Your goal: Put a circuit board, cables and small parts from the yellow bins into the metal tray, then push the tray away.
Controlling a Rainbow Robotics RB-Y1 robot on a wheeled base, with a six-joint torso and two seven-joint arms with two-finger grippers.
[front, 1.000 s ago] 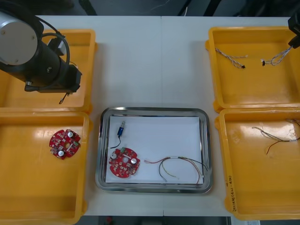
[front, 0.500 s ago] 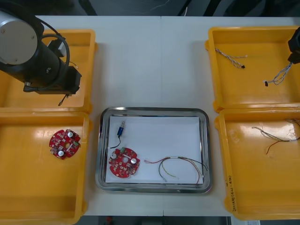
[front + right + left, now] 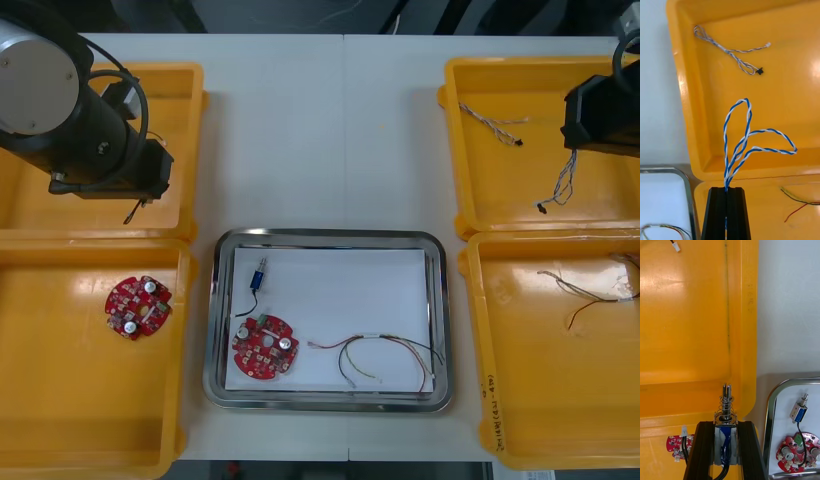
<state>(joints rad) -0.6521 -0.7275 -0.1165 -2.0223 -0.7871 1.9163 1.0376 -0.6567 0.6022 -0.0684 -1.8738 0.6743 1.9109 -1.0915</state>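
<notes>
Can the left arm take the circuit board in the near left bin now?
Probably not yet. The left pincer, over the far left bin, is shut on a small metal part, so it is full, though the circuit board lies uncovered in its yellow bin.

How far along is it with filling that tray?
Partly done. Lying in the shiny metal tray: a round red circuit board, a small blue metal part and a red and yellow cable. In hand: the right gripper is shut on a twisted blue and white cable above its far yellow bin; the left gripper is shut on a spring-tipped metal part. Left: placing both, then pushing the tray away.
</notes>
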